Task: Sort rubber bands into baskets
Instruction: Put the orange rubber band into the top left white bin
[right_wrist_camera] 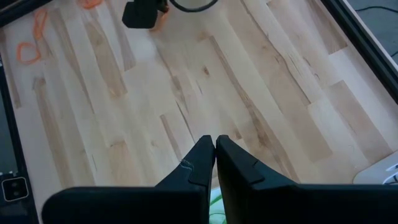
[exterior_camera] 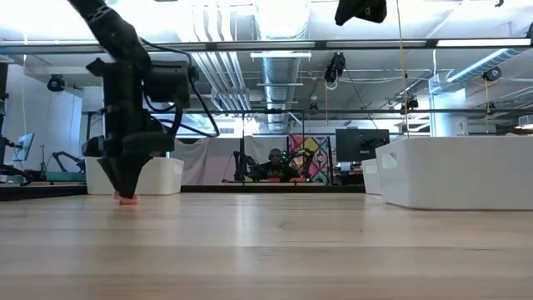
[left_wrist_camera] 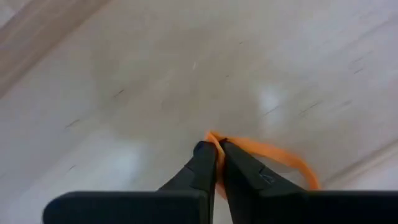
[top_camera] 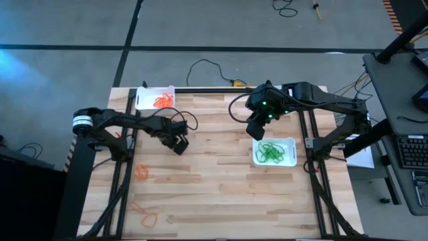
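My left gripper [top_camera: 179, 144] stands left of the table's middle, fingertips down at the wood [exterior_camera: 127, 197], shut on an orange rubber band [left_wrist_camera: 273, 152]. My right gripper [top_camera: 257, 131] is shut and empty [right_wrist_camera: 215, 144], raised above the far left corner of a white basket [top_camera: 289, 142] that holds green bands [top_camera: 271, 152]. A second white basket [top_camera: 142, 100] at the far left holds orange bands [top_camera: 161, 102]. More orange bands lie loose on the wood at the near left [top_camera: 142, 171] [top_camera: 148, 216]. A third basket partly shows under my right arm in the high view. My left gripper pinches one end of the orange band's loop [left_wrist_camera: 214, 138] between its two fingertips. The fingers come from above, pointing down, with their tips at the table top [exterior_camera: 127, 198]. The rest of the loop [left_wrist_camera: 292, 160] trails out beside the fingers, low over the wood.
Black frame rails run along the table's left [top_camera: 127, 167] and right [top_camera: 314, 174] sides. A black cable [top_camera: 200, 67] loops at the far edge. Bare wood lies between the two grippers [top_camera: 214, 167]. A person [exterior_camera: 276, 162] sits far off in the room behind.
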